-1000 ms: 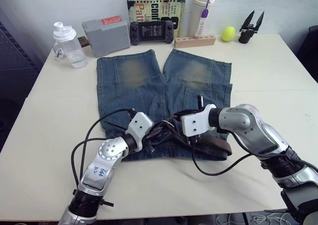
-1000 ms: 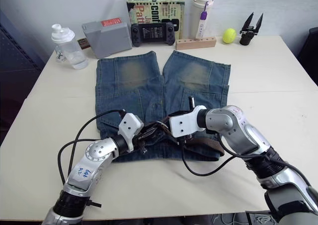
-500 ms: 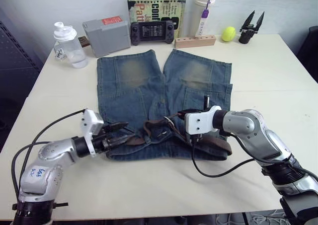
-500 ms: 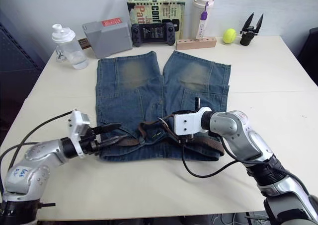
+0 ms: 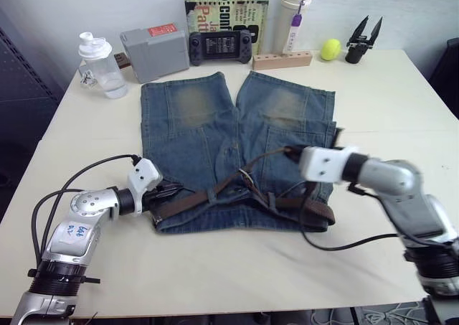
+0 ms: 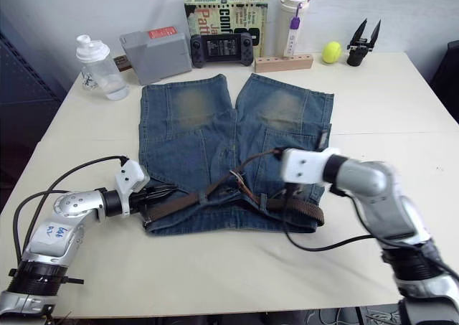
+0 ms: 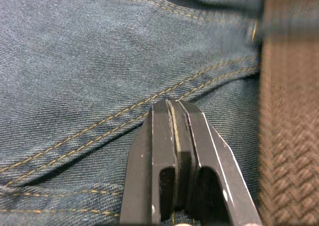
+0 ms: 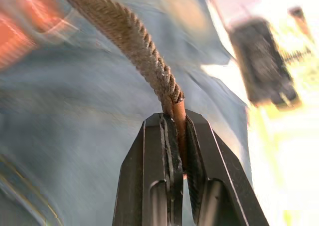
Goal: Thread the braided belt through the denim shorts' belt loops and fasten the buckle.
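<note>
Right wrist view shows the right gripper (image 8: pixel 174 123) clamped on the tan leather end of the belt (image 8: pixel 130 41), whose braid runs away from the fingertips over blurred denim. From the head camera that gripper (image 5: pixel 290 151) holds the strap lifted above the shorts (image 5: pixel 208 124), which lie flat on the pale surface (image 5: pixel 401 117) with the waistband nearest the robot and the legs pointing away. The belt runs along the waistband, bending round at the shorts' right corner. The left gripper (image 7: pixel 172 106), fingers pressed together with only a thin edge between them, rests its tips on the denim beside the braid at the left of the waistband. At the far edge stand a book with large letters partly readable as "Pat" (image 5: pixel 226 9), a grey box with a red label (image 5: pixel 149 46), a game controller (image 5: pixel 219 46), a bottle (image 5: pixel 98 67), a tumbler (image 5: pixel 294 16) and a yellow ball (image 5: pixel 330 49).
</note>
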Robot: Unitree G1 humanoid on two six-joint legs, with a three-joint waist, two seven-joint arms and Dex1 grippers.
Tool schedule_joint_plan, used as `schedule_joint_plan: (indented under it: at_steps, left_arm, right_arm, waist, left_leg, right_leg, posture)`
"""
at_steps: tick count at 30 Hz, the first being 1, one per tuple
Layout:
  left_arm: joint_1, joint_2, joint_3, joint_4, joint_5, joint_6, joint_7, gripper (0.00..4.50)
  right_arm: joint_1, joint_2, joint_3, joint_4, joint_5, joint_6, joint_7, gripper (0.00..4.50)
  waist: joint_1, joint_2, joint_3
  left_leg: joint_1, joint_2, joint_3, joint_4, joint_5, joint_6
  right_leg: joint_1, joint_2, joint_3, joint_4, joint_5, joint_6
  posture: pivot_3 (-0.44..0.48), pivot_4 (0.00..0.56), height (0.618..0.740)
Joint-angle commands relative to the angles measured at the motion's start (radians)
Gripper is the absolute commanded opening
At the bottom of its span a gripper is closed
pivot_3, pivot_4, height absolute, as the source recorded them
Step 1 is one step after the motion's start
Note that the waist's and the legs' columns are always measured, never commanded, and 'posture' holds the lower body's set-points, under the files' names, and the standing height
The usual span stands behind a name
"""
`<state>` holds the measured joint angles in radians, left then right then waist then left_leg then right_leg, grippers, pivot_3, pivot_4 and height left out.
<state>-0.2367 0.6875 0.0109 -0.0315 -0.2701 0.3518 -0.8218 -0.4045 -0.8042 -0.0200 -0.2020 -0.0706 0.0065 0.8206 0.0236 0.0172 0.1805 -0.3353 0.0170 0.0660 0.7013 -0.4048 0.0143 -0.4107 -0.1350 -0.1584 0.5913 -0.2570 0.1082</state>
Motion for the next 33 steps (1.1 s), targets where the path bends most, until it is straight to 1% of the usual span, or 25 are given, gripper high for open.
schedule_joint_plan:
  at_steps: [1, 5, 8, 11, 13, 15, 16, 18, 20, 21, 22, 28, 31, 33]
  left_arm:
    - [0.024, 0.011, -0.027, 0.034, 0.046, 0.0, 0.0, 0.12]
    - [0.022, 0.008, -0.026, 0.042, 0.052, -0.025, 0.0, 0.12]
    - [0.009, -0.006, -0.007, 0.04, 0.044, -0.037, 0.017, 0.12]
    - [-0.002, -0.003, 0.015, 0.022, 0.036, -0.058, 0.019, 0.12]
    - [-0.017, -0.002, 0.057, -0.03, -0.011, -0.048, 0.011, 0.12]
    - [-0.038, -0.002, 0.1, -0.089, -0.078, -0.009, 0.002, 0.71]
    - [-0.048, -0.002, 0.114, -0.114, -0.11, 0.01, -0.005, 0.94]
    - [-0.073, -0.007, 0.137, -0.163, -0.161, 0.041, -0.008, 1.8]
    - [-0.099, -0.023, 0.161, -0.229, -0.258, 0.104, -0.013, 2.6]
    - [-0.113, -0.034, 0.168, -0.26, -0.3, 0.13, -0.01, 3.12]
    - [-0.124, -0.041, 0.168, -0.284, -0.326, 0.151, -0.003, 3.5]
    - [-0.163, -0.065, 0.106, -0.352, -0.313, 0.182, 0.035, 3.5]
    - [-0.203, -0.096, -0.003, -0.302, -0.184, 0.099, 0.058, 3.5]
    - [-0.212, -0.105, -0.041, -0.284, -0.144, 0.07, 0.052, 3.5]
  right_arm:
    - [-0.003, -0.029, -0.124, 0.015, 0.088, 0.012, -0.006, 0.0]
    - [-0.031, -0.034, -0.165, 0.01, 0.158, 0.037, 0.004, 0.0]
    - [-0.042, -0.013, -0.122, -0.056, 0.202, 0.067, 0.029, 0.0]
    - [-0.046, -0.007, -0.037, -0.117, 0.179, 0.081, 0.052, 0.0]
    - [-0.053, -0.001, 0.056, -0.151, 0.124, 0.078, 0.071, 0.0]
    - [-0.065, 0.014, 0.123, -0.165, 0.08, 0.086, 0.066, 0.0]
    - [-0.073, 0.025, 0.144, -0.165, 0.07, 0.091, 0.061, 0.0]
    - [-0.093, 0.05, 0.178, -0.161, 0.048, 0.1, 0.053, 0.0]
    - [-0.111, 0.065, 0.202, -0.147, 0.022, 0.092, 0.047, 0.0]
    - [-0.123, 0.069, 0.214, -0.133, -0.003, 0.082, 0.04, 0.0]
    - [-0.131, 0.072, 0.225, -0.125, -0.02, 0.07, 0.037, 0.0]
    - [-0.154, 0.098, 0.256, -0.104, -0.06, 0.052, 0.031, 0.0]
    - [-0.166, 0.122, 0.265, -0.113, -0.055, 0.044, 0.037, 0.0]
    - [-0.169, 0.129, 0.267, -0.117, -0.053, 0.042, 0.04, 0.0]
  waist:
    - [0.0, 0.0, 0.0]
    - [0.0, 0.0, 0.0]
    - [0.001, 0.0, 0.0]
    - [0.0, 0.0, 0.0]
    - [-0.002, 0.0, 0.0]
    - [-0.002, 0.0, 0.0]
    - [-0.001, -0.001, 0.001]
    - [0.0, -0.002, 0.001]
    - [0.0, -0.002, 0.001]
    - [-0.001, -0.002, 0.001]
    - [-0.001, -0.002, 0.001]
    - [-0.004, -0.002, 0.001]
    - [-0.002, -0.002, 0.002]
    - [-0.002, -0.002, 0.001]
  left_leg:
    - [0.0, 0.0, 0.0, 0.0, 0.0, 0.0]
    - [0.0, 0.0, 0.0, 0.0, 0.0, 0.0]
    - [0.0, 0.0, 0.0, 0.0, 0.0, 0.0]
    - [0.0, 0.0, 0.0, 0.0, 0.0, 0.0]
    - [0.0, 0.0, 0.0, 0.0, 0.0, 0.0]
    - [-0.001, 0.0, 0.0, 0.0, 0.0, 0.0]
    - [-0.001, 0.0, 0.0, 0.0, 0.0, 0.0]
    - [-0.002, 0.0, -0.001, 0.0, 0.0, 0.0]
    - [-0.003, -0.001, -0.001, 0.001, 0.0, 0.0]
    - [-0.003, 0.0, -0.001, 0.001, 0.0, 0.0]
    - [-0.002, 0.0, -0.001, 0.001, 0.0, 0.0]
    - [-0.002, 0.0, -0.001, 0.001, 0.0, 0.0]
    - [-0.002, 0.0, -0.001, 0.001, 0.0, 0.0]
    - [-0.002, 0.0, -0.001, 0.001, 0.0, 0.0]
  right_leg:
    - [0.0, 0.0, 0.0, 0.0, 0.0, 0.0]
    - [0.0, 0.0, 0.0, 0.0, 0.0, 0.0]
    - [0.0, 0.0, 0.0, 0.0, 0.0, 0.0]
    - [0.0, 0.0, 0.0, 0.0, 0.0, 0.0]
    - [0.0, 0.0, 0.0, 0.0, 0.0, 0.0]
    - [-0.001, 0.0, 0.0, 0.0, 0.0, 0.0]
    - [-0.001, 0.0, 0.0, 0.0, 0.0, 0.0]
    - [-0.001, 0.0, -0.001, 0.0, 0.0, 0.0]
    - [-0.001, -0.001, -0.001, 0.0, 0.0, 0.0]
    - [-0.001, -0.001, 0.0, 0.0, 0.0, 0.001]
    - [-0.001, -0.001, 0.0, 0.0, 0.0, 0.001]
    - [-0.001, 0.0, 0.0, 0.0, 0.0, 0.0]
    - [-0.001, 0.0, 0.0, 0.0, 0.0, 0.0]
    - [-0.001, 0.0, 0.0, 0.0, 0.0, 0.0]
  posture:
    - [0.0, 0.15, 0.726]
    - [0.0, 0.15, 0.726]
    - [0.0, 0.15, 0.726]
    - [0.0, 0.15, 0.726]
    - [0.0, 0.15, 0.726]
    - [0.0, 0.15, 0.726]
    - [0.0, 0.15, 0.726]
    - [0.0, 0.15, 0.726]
    - [0.0, 0.15, 0.726]
    - [0.0, 0.15, 0.726]
    - [0.0, 0.15, 0.726]
    - [0.0, 0.15, 0.726]
    - [0.0, 0.15, 0.726]
    - [0.0, 0.15, 0.726]
